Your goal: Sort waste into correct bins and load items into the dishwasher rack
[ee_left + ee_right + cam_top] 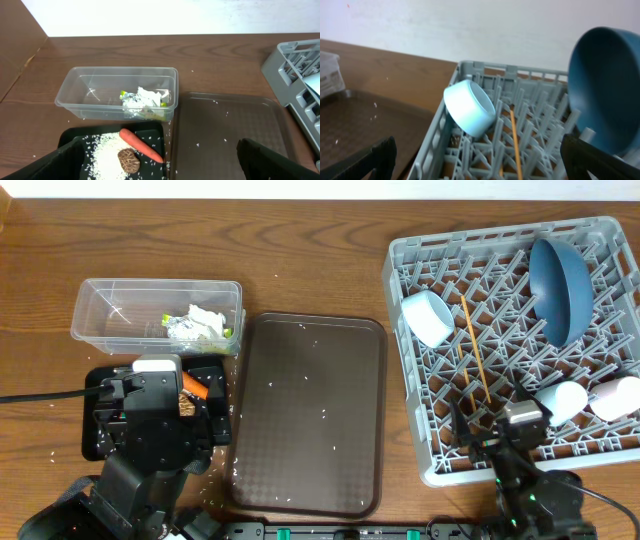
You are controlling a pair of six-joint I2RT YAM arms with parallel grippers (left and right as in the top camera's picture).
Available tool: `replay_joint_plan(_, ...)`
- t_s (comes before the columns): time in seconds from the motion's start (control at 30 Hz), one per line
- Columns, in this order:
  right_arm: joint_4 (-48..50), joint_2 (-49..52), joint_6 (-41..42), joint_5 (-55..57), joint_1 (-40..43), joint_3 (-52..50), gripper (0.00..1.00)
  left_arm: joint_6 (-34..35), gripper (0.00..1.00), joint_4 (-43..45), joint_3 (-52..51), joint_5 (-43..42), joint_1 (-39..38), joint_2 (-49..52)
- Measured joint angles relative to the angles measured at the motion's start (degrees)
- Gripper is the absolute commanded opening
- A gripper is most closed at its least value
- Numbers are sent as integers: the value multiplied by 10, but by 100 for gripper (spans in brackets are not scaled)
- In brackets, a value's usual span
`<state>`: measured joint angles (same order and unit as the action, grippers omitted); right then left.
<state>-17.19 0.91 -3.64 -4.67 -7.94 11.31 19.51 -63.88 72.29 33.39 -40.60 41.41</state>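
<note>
The clear box (pixel 105 320) holds crumpled tissue (pixel 205 318) and the yellow-green wrapper (pixel 225 333); they also show in the left wrist view (pixel 145 96). The black tray (pixel 156 131) holds the carrot (pixel 142 146), the brown lump (pixel 129 161) and rice (pixel 105 152). My left gripper (pixel 162 167) is open and empty above this tray (pixel 165 383). The grey rack (pixel 410 255) holds the blue bowl (pixel 558 285), white bowl (pixel 428 317), chopsticks (pixel 472 350), light-blue cup (pixel 565 400) and pink cup (pixel 618 395). My right gripper (pixel 480 165) is open and empty over the rack's front edge (pixel 522 418).
The brown serving tray (pixel 310 415) lies between the bins and the rack, with scattered rice grains on it. A few grains lie on the table around the black tray. The left arm covers most of the black tray in the overhead view.
</note>
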Motion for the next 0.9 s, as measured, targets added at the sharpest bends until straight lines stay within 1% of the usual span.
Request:
replay_joint_plan(0.2, 134, -2, 2, -36, 0, -90, 99, 0, 98, 0, 0, 0, 0, 0)
replay_joint_plan(0.3, 138, -2, 3, -47, 0, -108, 99, 0, 98, 0, 0, 0, 0, 0)
replay_joint_plan(0.9, 141, -2, 3, -58, 0, -108, 99, 0, 98, 0, 0, 0, 0, 0)
